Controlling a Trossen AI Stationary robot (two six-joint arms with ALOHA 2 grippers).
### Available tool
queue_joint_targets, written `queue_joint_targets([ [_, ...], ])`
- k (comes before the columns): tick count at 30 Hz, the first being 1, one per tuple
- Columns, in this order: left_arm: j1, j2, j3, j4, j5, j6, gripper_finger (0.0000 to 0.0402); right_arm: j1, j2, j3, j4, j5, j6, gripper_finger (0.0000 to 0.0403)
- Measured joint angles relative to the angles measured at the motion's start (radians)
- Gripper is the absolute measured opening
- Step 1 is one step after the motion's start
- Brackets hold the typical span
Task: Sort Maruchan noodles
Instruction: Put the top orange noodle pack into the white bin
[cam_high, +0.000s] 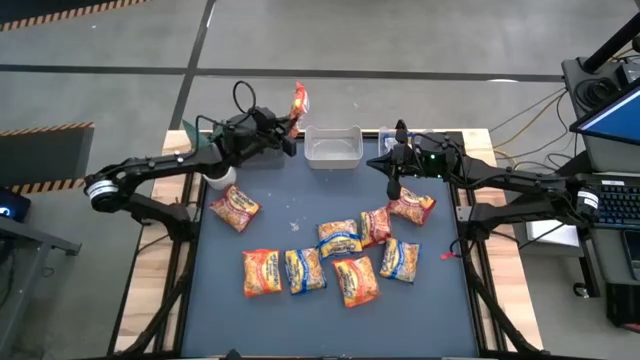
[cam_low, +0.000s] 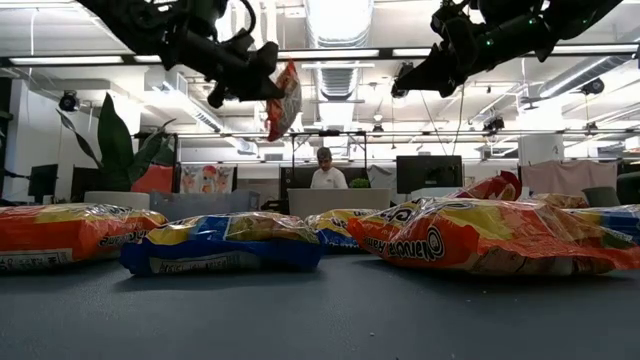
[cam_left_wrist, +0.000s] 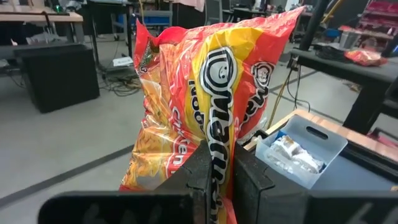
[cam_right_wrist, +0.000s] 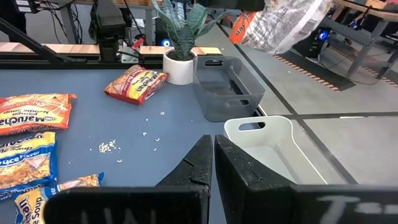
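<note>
My left gripper (cam_high: 287, 128) is raised over the table's far edge, left of the clear bin (cam_high: 333, 147), and is shut on an orange Maruchan packet (cam_high: 299, 100) (cam_left_wrist: 211, 93) (cam_low: 285, 100). My right gripper (cam_high: 380, 163) (cam_right_wrist: 213, 165) is shut, touches nothing, and hovers high (cam_low: 400, 88) near the far edge, right of that bin. Several more packets lie flat on the dark mat: an orange one (cam_high: 235, 208) at the left, and a cluster of orange, blue-and-yellow and red ones (cam_high: 339, 240) in the middle. My left gripper pinches the orange packet between its two fingers (cam_left_wrist: 198, 177) at one edge (cam_left_wrist: 222, 163). The fingers reach it from the table's left side, roughly level. The packet is lifted clear, high above the table, standing on edge beyond the fingertips (cam_low: 285, 100).
A grey clear bin (cam_right_wrist: 227, 87) and a white bin (cam_right_wrist: 267, 140) stand at the far edge; the white one lies between my two grippers. A small potted plant (cam_right_wrist: 180, 65) stands at the far left corner. Crumbs (cam_right_wrist: 109, 147) dot the mat. A person (cam_low: 326, 170) sits far behind.
</note>
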Motion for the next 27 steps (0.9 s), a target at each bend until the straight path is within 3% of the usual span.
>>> queue_joint_targets([
  [10, -0.013, 0.09, 0.001, 0.057, 0.036, -0.048, 0.0018, 0.0, 0.0, 0.0, 0.0, 0.0, 0.0, 0.0009],
  [27, -0.013, 0.117, 0.001, 0.106, 0.054, -0.079, 0.0018, -0.006, 0.0, 0.0, 0.0, 0.001, -0.006, 0.0009],
])
